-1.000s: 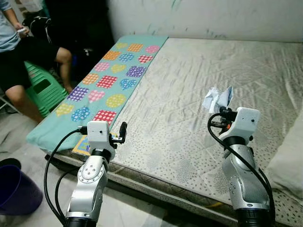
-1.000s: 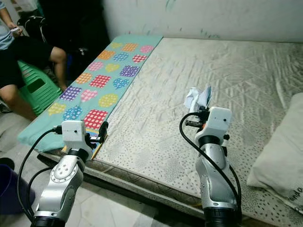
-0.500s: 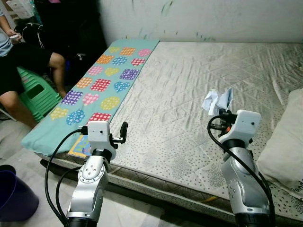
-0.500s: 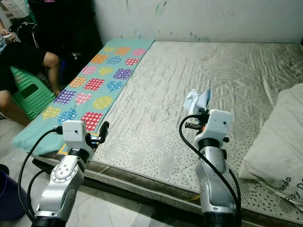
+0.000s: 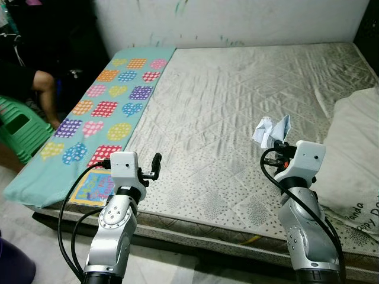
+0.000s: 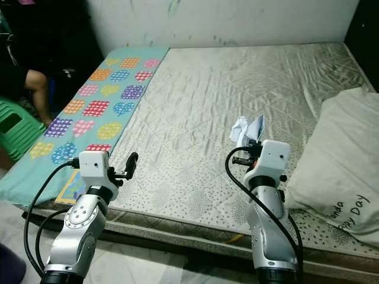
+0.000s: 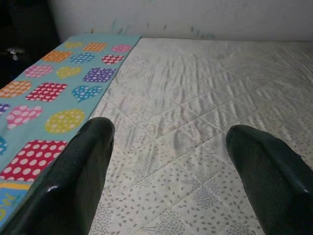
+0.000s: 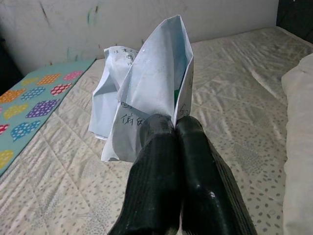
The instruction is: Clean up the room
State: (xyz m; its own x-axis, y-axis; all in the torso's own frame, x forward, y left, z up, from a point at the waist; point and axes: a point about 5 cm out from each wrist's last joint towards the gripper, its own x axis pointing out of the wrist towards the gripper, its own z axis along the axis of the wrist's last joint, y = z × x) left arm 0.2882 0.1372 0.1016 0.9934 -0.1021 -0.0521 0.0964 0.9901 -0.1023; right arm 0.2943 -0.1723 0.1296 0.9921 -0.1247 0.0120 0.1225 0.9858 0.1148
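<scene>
My right gripper (image 8: 175, 128) is shut on a crumpled piece of white paper (image 8: 142, 93) with writing on it, held up above the mattress (image 5: 237, 100). In the head views the paper (image 5: 271, 130) sticks up just beyond my right wrist (image 5: 299, 163). My left gripper (image 7: 168, 142) is open with nothing between its fingers, hovering over the near left part of the mattress beside a teal mat with coloured patches (image 5: 100, 112).
A white pillow (image 5: 355, 154) lies on the right side of the mattress. A person's knee (image 5: 42, 83) and a green plastic stool (image 5: 18, 127) are at the left of the bed. A wall (image 5: 237, 21) runs behind the mattress.
The camera has swung to the right: the bed and mat have shifted left in view and more of the pillow has come into sight. Both grippers keep their pose, the right still holding the paper.
</scene>
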